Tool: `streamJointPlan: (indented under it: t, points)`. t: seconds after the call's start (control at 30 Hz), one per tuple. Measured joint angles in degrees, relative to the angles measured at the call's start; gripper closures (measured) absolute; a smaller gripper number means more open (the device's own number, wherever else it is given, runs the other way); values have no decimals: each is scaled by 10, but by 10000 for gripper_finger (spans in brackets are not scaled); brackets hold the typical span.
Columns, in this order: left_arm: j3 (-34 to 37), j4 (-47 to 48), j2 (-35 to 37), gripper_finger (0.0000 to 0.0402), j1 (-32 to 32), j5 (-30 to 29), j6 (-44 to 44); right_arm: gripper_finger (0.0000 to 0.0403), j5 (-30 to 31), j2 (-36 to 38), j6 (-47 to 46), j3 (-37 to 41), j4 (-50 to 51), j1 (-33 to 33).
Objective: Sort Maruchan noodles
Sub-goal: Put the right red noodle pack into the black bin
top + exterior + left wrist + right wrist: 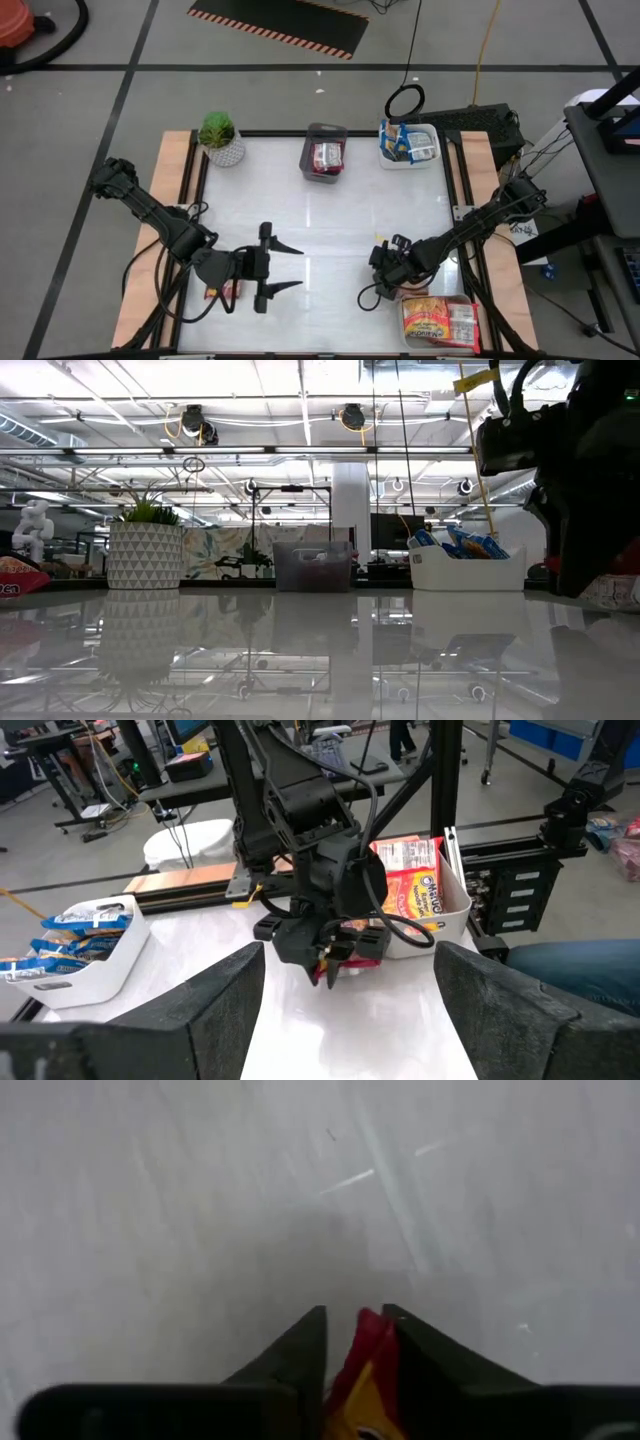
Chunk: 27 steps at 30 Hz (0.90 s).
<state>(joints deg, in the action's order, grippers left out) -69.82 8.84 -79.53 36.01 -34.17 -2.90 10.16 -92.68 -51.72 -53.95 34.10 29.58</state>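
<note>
My right gripper (383, 268) stands near the table's near right, pointing steeply down, shut on a red-and-yellow noodle packet (366, 1355). The left wrist view shows that packet (362, 944) below the gripper, beside a white tray (458, 900) of orange-and-yellow packets (437, 322). My left gripper (292, 268) hovers open at the near left, holding nothing. Another red packet (226, 291) lies under the left arm. My right gripper pinches the red-and-yellow packet's edge (368, 1338) between its two fingers, coming from above and slanting down. The red edge sticks up between the fingertips. The gripper hides the rest, so I cannot tell whether the packet is clear of the table.
At the far edge stand a potted plant (221, 136), a grey bin (325, 133) with red packets and a white tray (432, 133) with blue packets. The table's middle (320, 220) is bare and glossy.
</note>
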Motion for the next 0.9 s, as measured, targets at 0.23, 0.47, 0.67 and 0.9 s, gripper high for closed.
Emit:
streamJointPlan:
  t: [0.23,0.47,0.67,0.9]
  points:
    - [0,0,0,106,0,0,0,389,-40,1,-19,0,-1,0]
    - [0,0,0,106,0,0,1,397,-42,19,-15,0,-25,0]
    - [0,0,0,106,0,0,2,401,11,43,21,-12,-55,0]
    - [0,1,0,106,-4,0,2,402,79,54,130,-29,-153,0]
